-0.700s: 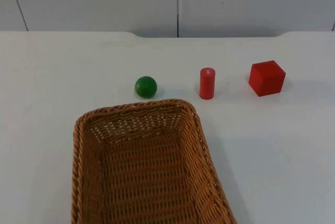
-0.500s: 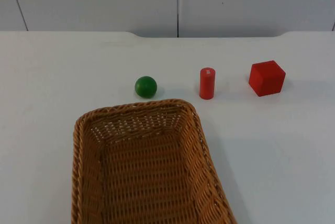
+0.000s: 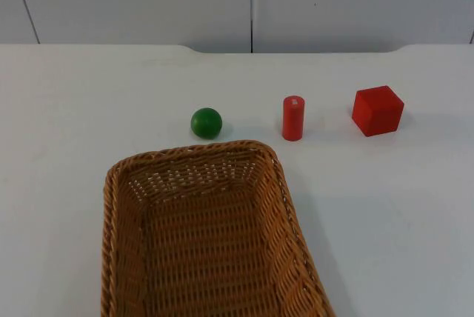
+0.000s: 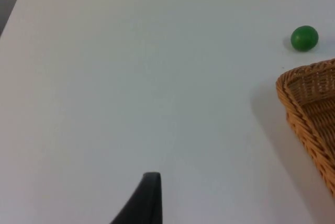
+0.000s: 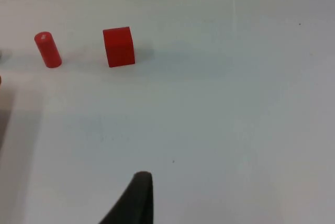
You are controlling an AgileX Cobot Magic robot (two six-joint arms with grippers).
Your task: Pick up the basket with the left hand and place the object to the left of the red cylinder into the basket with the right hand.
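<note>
A tan-brown woven wicker basket (image 3: pixel 204 235) shows a tight ribbed weave. The small round ball (image 3: pixel 207 122) is glossy green. The upright cylinder (image 3: pixel 293 118) and cube-shaped block (image 3: pixel 378 110) are red. The surface (image 3: pixel 74 109) is plain white.

the wicker basket (image 3: pixel 207 235) runs off the near edge of the top view, so its near rim and end wall cannot be seen; in the left wrist view just one corner of it (image 4: pixel 309 114) enters, the rest cut by the picture's edge. of the left gripper one black fingertip (image 4: pixel 144 200) shows and of the right gripper likewise one (image 5: pixel 133 200), so the spread of either pair cannot be told. the pale mark on top of the red cylinder (image 3: pixel 293 118) is too small to read.
</note>
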